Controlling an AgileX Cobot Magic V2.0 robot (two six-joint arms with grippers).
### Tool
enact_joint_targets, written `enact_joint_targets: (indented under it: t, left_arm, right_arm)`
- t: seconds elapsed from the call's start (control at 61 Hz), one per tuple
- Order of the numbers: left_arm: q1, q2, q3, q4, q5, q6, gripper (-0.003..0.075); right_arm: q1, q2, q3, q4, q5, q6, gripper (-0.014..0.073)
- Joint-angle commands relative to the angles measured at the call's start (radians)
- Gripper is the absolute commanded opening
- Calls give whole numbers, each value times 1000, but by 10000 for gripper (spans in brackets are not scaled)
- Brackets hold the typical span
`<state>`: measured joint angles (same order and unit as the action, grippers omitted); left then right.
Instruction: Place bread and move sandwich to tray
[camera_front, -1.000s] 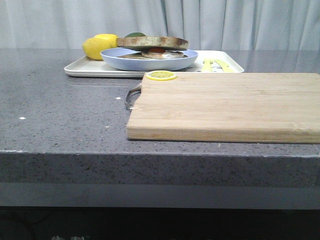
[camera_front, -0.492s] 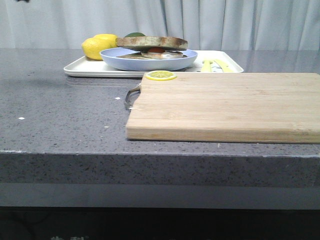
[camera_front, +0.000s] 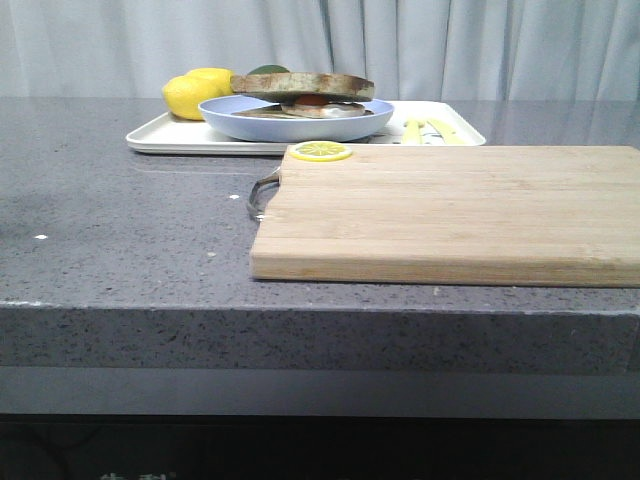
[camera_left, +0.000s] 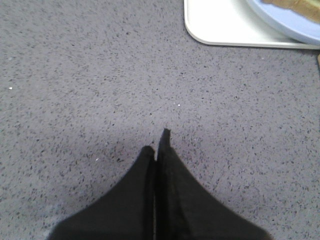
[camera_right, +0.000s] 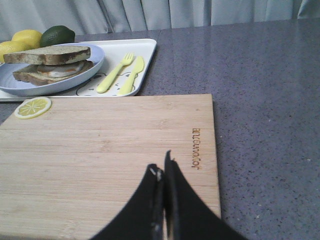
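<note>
Front view shows the sandwich (camera_front: 303, 98), two brown-crusted slices with a white fried egg and orange yolk between them, sitting on a round pale-blue plate (camera_front: 295, 120) that rests on the flat white rectangular tray (camera_front: 175, 137) at the far side of the grey speckled countertop (camera_front: 120, 230). Yellow lemons (camera_front: 192, 94) and a dark green avocado (camera_right: 57, 35) lie at the tray's far left corner; a pale yellow-green plastic fork (camera_right: 114, 73) and knife (camera_right: 131, 76) lie on the tray beside the plate. Nearer the robot, a pale wooden cutting board (camera_front: 450, 210) carries only a yellow lemon-slice disc (camera_front: 321, 151) at its corner.

Wrist views show the black left gripper (camera_left: 156, 142) with fingers pressed together and empty above bare countertop, the tray corner well apart from it, and the black right gripper (camera_right: 161, 167) likewise closed on nothing above the cutting board.

No loose plain slice is visible; the bread appears to be the sandwich's top slice (camera_right: 47, 54). Both steps look complete, so the next move likely calls only for keeping the arms clear of the tray.
</note>
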<state>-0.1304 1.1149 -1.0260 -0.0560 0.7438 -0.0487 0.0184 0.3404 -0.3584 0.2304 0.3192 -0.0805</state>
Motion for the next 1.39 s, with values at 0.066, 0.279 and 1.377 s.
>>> enact_joint_targets:
  t: [0.066, 0.279, 1.377]
  left_arm:
    - [-8, -245, 209, -7, -292, -11, -20]
    - [-8, -520, 436, -7, -461, -11, -20]
    - [56, -973, 797, -7, -559, -11, -20]
  right_arm:
    - [-2, 6, -26, 8, -75, 0, -60]
    - [-2, 6, -26, 8, -75, 0, -60]
    - [-2, 6, -26, 8, -75, 0, -60]
